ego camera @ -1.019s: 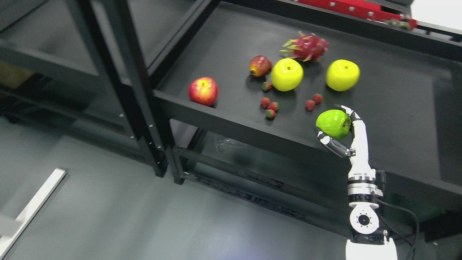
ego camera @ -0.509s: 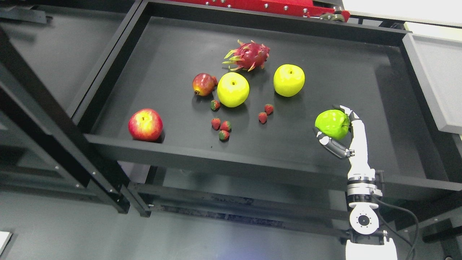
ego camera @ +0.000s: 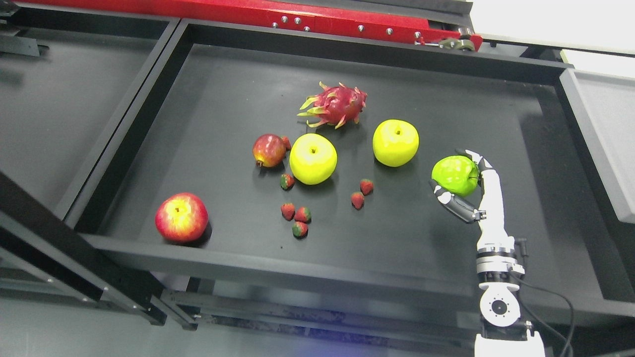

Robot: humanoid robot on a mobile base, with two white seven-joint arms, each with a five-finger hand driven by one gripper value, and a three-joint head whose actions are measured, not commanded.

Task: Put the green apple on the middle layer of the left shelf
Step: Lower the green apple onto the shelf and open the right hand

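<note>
Head view: yellow apple [ego camera: 395, 142] and strawberries [ego camera: 361, 193] lie left of the right hand [ego camera: 466, 186], whose fingers grip the green apple [ego camera: 454, 175].

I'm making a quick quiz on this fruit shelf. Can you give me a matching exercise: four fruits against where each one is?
Things:
1. green apple
2. red apple
3. dragon fruit
4. small dark red fruit

Places:
A. near the front left corner of the shelf
B. farthest back of the fruits
C. grasped in the right hand
D. just left of a yellow apple

Pairs: 1-C, 2-A, 3-B, 4-D
</note>
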